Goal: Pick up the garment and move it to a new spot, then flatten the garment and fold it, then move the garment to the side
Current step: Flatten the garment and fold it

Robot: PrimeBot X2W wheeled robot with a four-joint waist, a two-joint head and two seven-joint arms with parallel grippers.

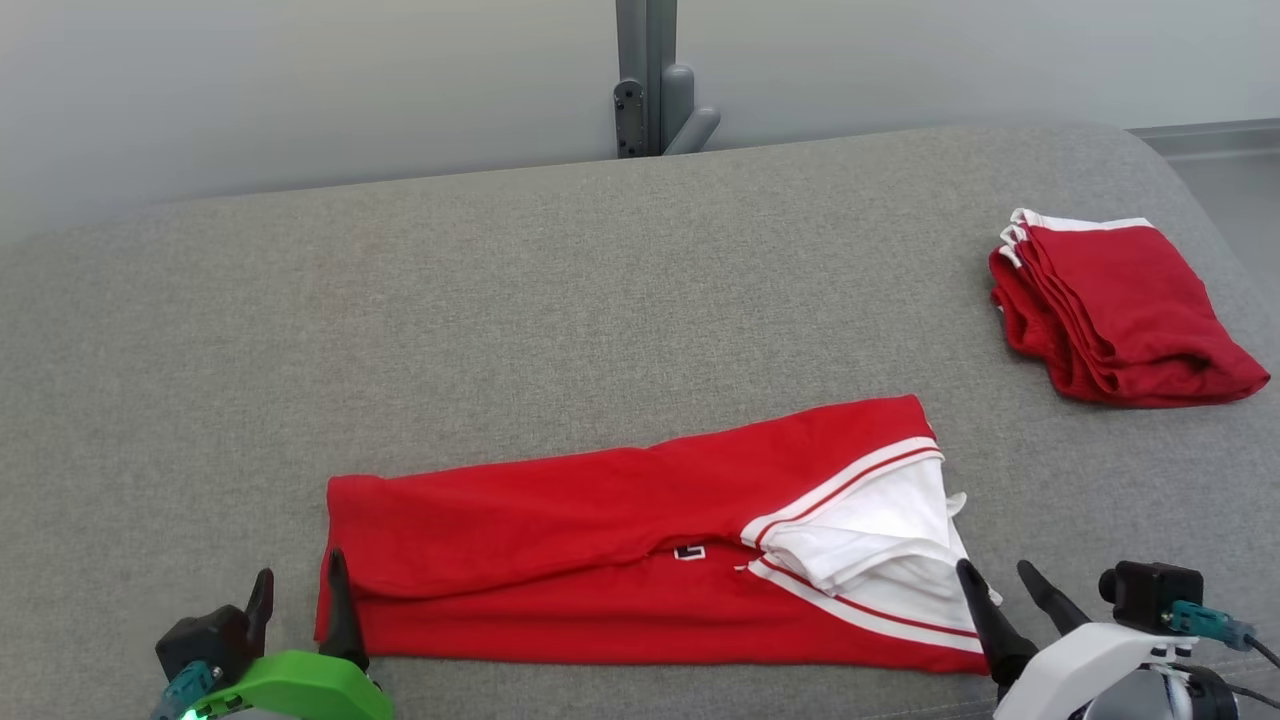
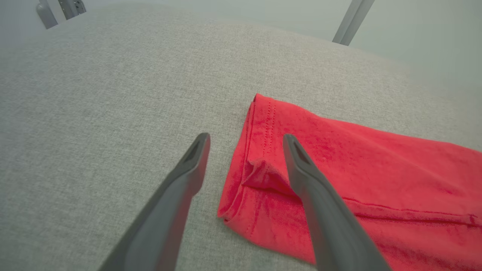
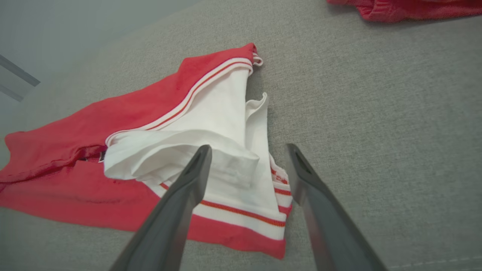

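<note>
Grippers sit nearest, both at the near edge of the grey cloth-covered desk (image 1: 500,300). The left gripper (image 1: 298,567) has its two dark fingers spread wide with nothing between them but air and cloth edge: in its wrist view one finger (image 2: 301,169) lies over the garment's hemmed left end and the other over bare grey fabric just beside it (whether the first presses the cloth I cannot tell). The right gripper (image 1: 994,570) is likewise spread and holds nothing; in its wrist view one finger (image 3: 188,177) crosses the white part while the other stands over bare desk just off the garment's right end. The garment (image 1: 560,540), red with a small dark and white mark near its middle, lies flat as a long band across the near centre of the desk, folded lengthwise so that an upper layer overlaps a lower one. At its right end a white panel (image 1: 880,520) edged with red and white stripes is turned up and rumpled, with loose folds standing off the surface. Farther back and to the right, well apart from it, rests a folded stack of red cloth (image 1: 1120,310) with white trim at its far edge. Beyond the desk's far edge rises a grey metal post (image 1: 647,75) against a pale wall.
</note>
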